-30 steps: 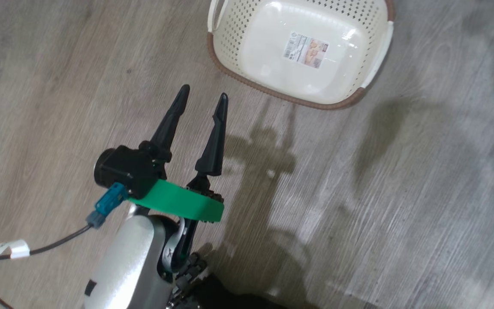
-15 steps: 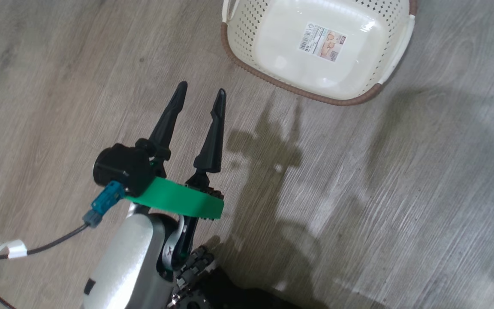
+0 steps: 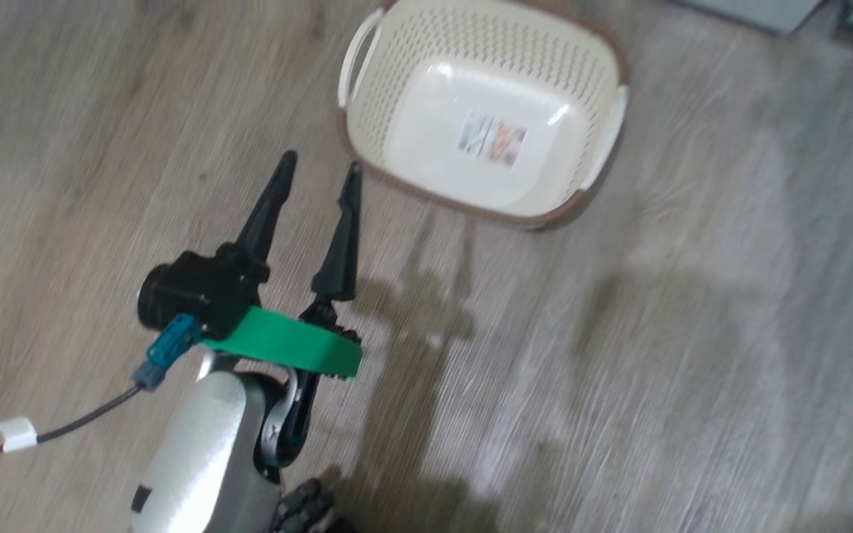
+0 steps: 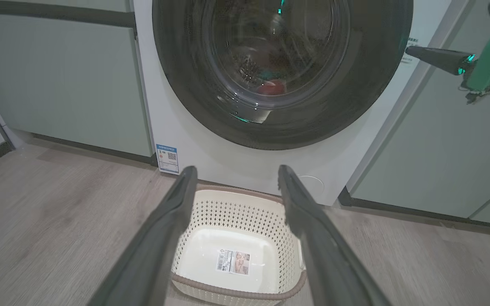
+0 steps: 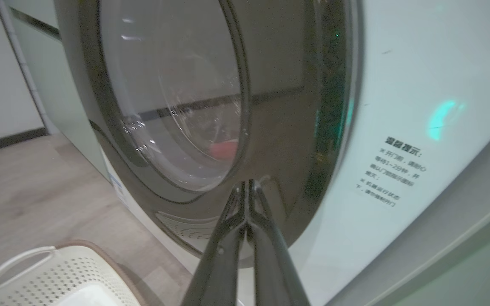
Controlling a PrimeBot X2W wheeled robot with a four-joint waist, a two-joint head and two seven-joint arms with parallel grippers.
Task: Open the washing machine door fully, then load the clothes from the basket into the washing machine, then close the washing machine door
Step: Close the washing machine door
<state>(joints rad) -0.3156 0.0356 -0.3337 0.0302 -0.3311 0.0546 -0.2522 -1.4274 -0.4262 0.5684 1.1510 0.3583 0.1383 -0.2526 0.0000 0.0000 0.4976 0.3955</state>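
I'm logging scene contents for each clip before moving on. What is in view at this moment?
washing machine: one, white, between the cabinets
door: one, black rim and clear glass, looks shut
clothes: one piece seen, red, inside behind the glass
basket: one, cream with a brown rim, empty, on the floor before the machine
label: one, white, on the basket's bottom
sticker: one, blue, machine's lower corner
round panel: one, white, low on the machine
printed notice: one, dark text, beside the door
cabinets: pale green, either side of the machine
floor: grey-brown wood
left fingers: two, dark, open, above the floor near the basket
right fingers: two, dark, shut, tips at the door's rim
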